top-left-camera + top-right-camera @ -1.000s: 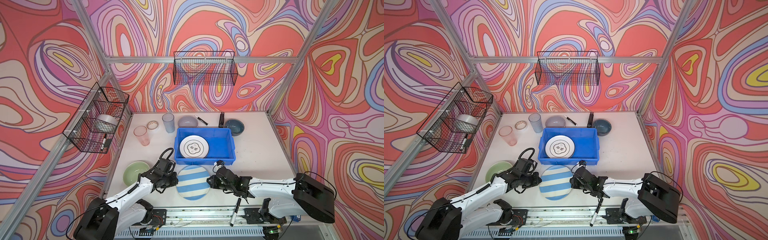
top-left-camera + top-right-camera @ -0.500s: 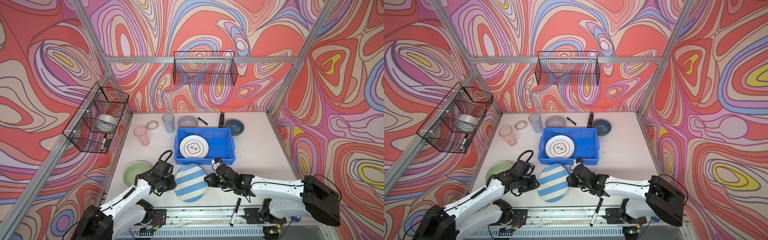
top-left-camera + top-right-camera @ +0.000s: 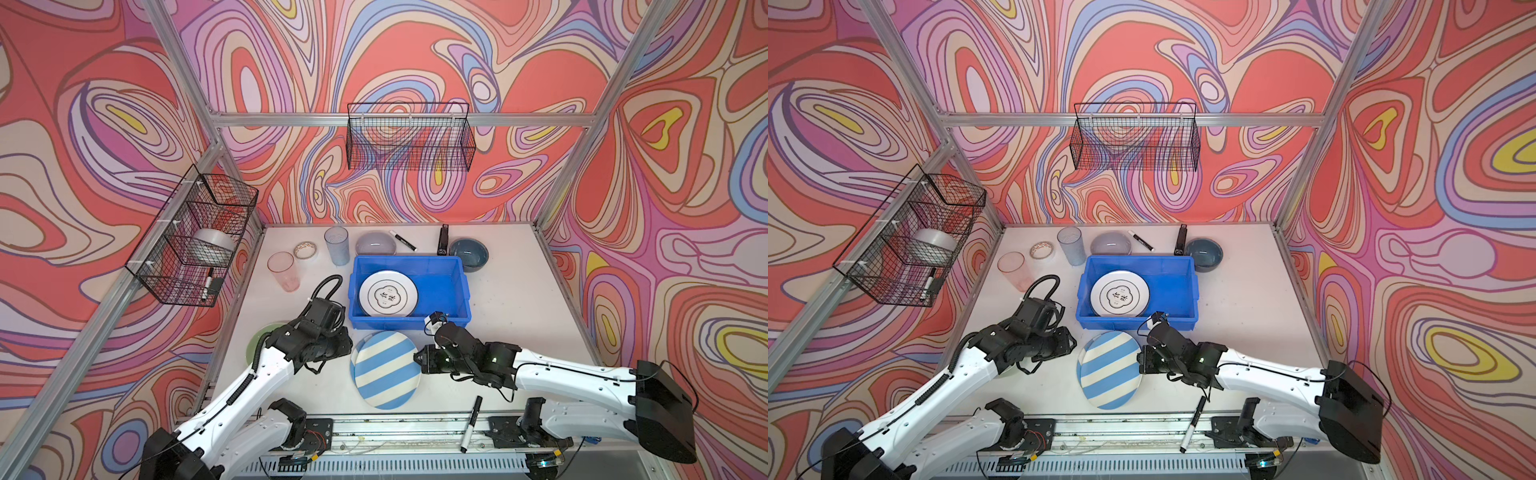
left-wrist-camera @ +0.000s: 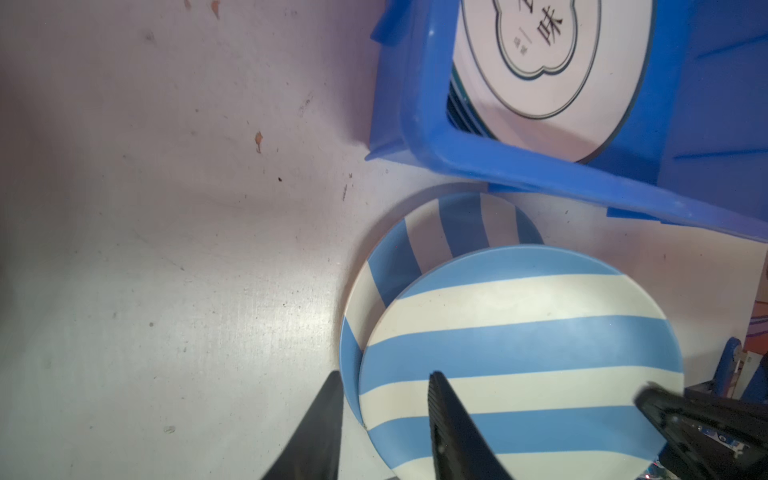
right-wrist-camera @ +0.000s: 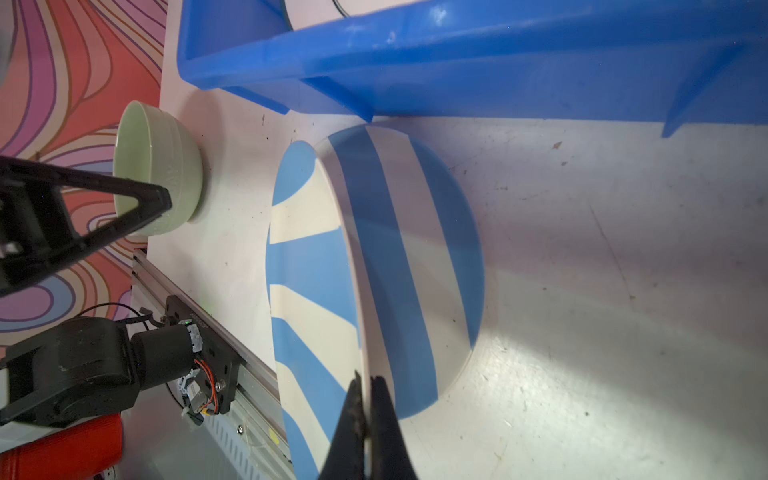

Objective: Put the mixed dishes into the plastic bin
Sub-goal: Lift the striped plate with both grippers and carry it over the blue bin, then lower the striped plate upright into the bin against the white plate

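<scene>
Blue plastic bin (image 3: 409, 258): centre of both top views, holding one lettered plate (image 3: 387, 293); its right half lies bare.
Striped plate (image 3: 384, 370): held above a second striped plate, just below the bin's near wall, tilted, right rim raised, left edge low.
Right end effector (image 5: 365, 399): clenched on that raised rim.
Left end effector (image 4: 384, 399): released, fingers spread just beside the plate's left edge, gripping nothing.
Done: one dish binned, by my judgement.
Left to do: two striped plates, green bowl (image 3: 259, 343), pink tumbler (image 3: 283, 271), bluish tumbler (image 3: 336, 245), lavender bowl (image 3: 375, 244), dark blue bowl (image 3: 468, 253).
Edges: the bin's near rim stands close above the plate; the lift must likely clear it.
Open room: bare table at right; a marker (image 3: 471, 424) lies lower centre.
</scene>
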